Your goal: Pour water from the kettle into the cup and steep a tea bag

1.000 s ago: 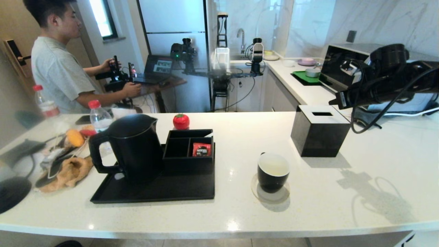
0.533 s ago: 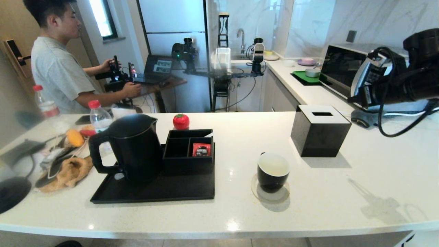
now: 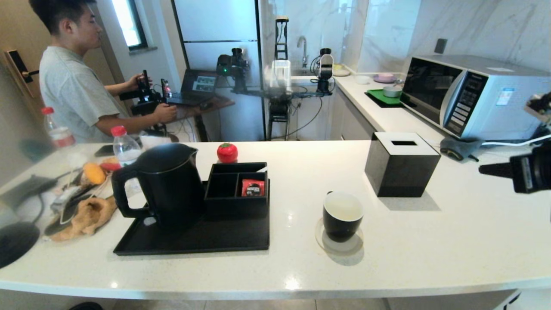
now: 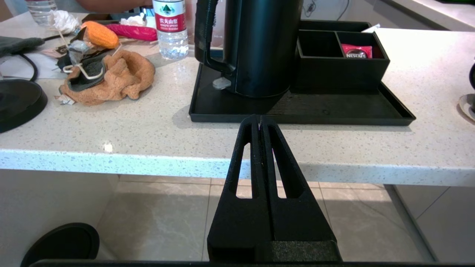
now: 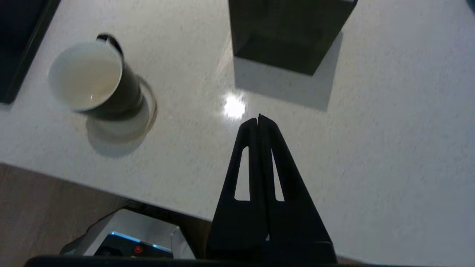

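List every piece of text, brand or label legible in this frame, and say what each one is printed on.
"NESCAFE": on the red sachet in the black organizer box.
"农夫山泉": on the red label of the water bottle beside the kettle.
Microwave panel and sticker: too small to read.
Laptop screen in the background: too small to read.
Nothing else bears readable text.

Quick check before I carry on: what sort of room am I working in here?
Most likely a kitchen, perhaps in a serviced flat: a microwave on the white stone counter, a sink tap behind, and a kettle on a hospitality tray.
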### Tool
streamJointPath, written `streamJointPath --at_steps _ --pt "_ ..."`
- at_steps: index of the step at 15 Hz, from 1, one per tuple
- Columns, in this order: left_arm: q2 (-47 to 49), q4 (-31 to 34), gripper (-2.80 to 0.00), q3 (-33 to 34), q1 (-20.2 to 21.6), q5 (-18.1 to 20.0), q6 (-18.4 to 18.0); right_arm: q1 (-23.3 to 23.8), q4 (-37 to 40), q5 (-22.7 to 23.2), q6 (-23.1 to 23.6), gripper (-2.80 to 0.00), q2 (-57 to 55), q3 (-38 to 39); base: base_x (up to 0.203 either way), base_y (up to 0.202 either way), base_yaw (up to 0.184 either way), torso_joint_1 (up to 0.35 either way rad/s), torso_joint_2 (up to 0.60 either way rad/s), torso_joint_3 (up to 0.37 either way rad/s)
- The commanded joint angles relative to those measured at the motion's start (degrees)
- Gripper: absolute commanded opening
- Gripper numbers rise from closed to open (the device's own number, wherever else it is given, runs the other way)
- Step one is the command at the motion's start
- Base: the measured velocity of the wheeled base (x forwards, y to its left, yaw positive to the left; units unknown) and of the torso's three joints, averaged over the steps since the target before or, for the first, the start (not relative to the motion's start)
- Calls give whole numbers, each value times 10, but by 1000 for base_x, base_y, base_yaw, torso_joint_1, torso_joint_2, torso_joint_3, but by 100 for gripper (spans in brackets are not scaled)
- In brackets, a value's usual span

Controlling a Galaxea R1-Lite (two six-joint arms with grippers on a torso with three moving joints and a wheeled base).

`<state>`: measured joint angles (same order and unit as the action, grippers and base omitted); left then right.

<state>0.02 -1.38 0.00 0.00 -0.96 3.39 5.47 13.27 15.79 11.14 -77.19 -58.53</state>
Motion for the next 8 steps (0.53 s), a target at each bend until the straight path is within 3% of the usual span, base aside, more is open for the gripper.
streamJointPath --at_steps 1,8 --pt "0 0 -280 0 0 0 0 1 -23 1 -2 -280 110 89 0 0 0 0 0 0" --pt "0 -1 -280 0 0 0 0 -3 -152 1 -35 -280 379 377 0 0 0 0 0 0"
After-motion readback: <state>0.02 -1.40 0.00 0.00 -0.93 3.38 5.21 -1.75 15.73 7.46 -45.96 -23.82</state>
